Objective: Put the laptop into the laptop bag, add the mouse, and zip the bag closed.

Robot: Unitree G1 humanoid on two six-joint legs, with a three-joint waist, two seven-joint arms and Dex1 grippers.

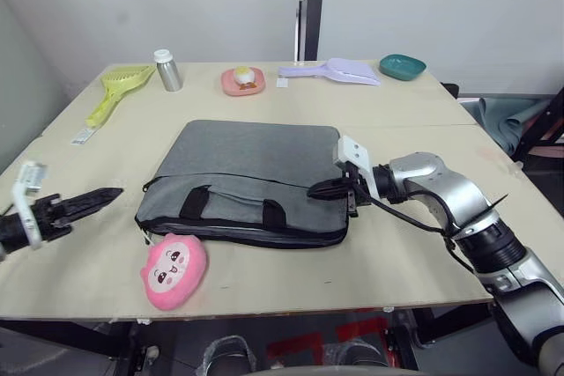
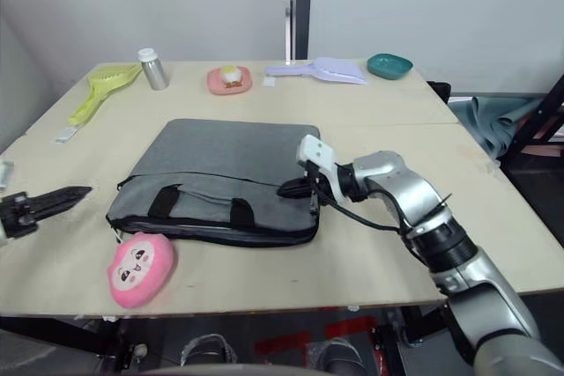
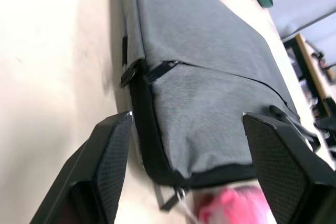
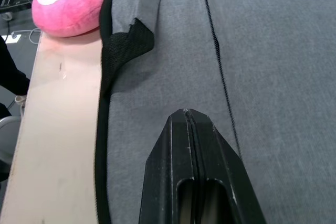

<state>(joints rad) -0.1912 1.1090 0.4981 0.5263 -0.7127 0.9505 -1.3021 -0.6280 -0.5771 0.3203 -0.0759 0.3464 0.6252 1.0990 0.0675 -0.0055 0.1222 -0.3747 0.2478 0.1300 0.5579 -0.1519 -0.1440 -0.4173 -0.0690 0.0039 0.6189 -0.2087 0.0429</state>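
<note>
Fingers pressed together, the right gripper (image 1: 319,188) reaches over one flat grey fabric laptop bag (image 1: 251,165); the left gripper (image 3: 184,145), fingers spread, points at it from the side.

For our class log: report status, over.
Left gripper open, beside laptop bag. Right gripper shut, empty, over bag. Pink plush toy at bag's front edge.

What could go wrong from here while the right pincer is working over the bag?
The right pincer is shut over the laptop bag near its zipper line; shut, it may slide off the fabric without catching anything. The left pincer is open at the bag's end and not holding it, so a pull could drag the bag along the table. The pink plush toy lies near the table's front edge and could get knocked off.
</note>
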